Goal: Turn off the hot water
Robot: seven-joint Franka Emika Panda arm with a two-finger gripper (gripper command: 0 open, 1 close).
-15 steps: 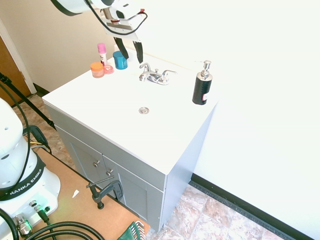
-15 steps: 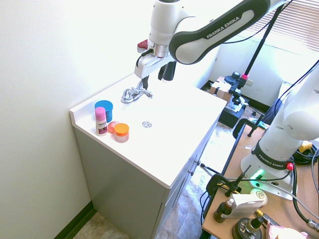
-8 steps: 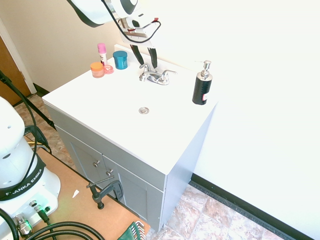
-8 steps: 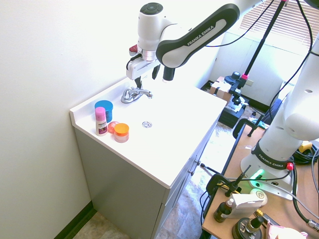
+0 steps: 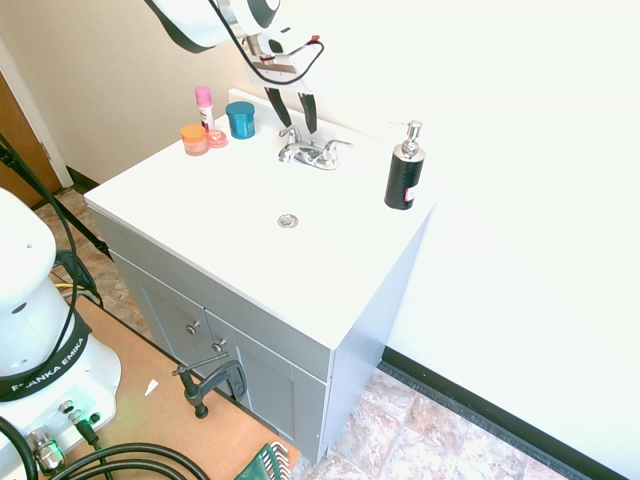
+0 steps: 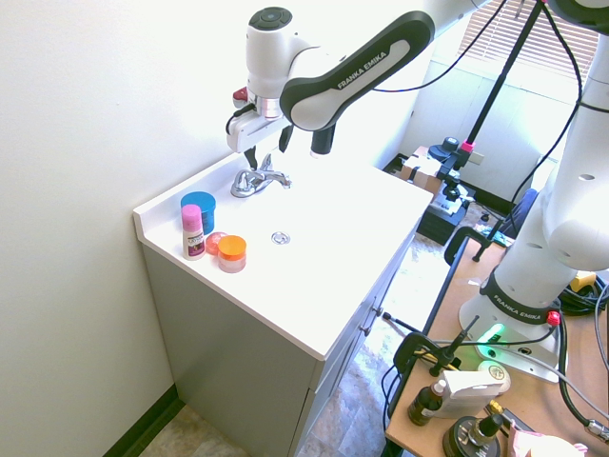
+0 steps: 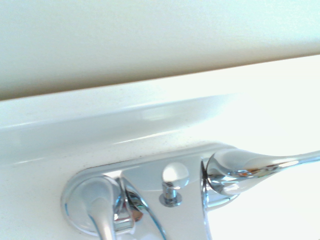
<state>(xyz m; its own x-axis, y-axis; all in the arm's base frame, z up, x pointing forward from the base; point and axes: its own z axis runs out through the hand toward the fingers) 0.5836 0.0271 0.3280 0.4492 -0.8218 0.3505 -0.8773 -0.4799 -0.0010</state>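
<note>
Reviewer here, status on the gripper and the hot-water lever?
Gripper open, empty, over the faucet's left side. Left chrome lever close below the fingertips; contact unclear. No stream visible. Nothing seen blocking.

The first exterior view looks down from the front on the sink counter (image 5: 270,260), the faucet (image 5: 312,153) above its centre; the second faces it from the jar side, the faucet upper left of centre; the wrist view peers closely at that shared faucet
</note>
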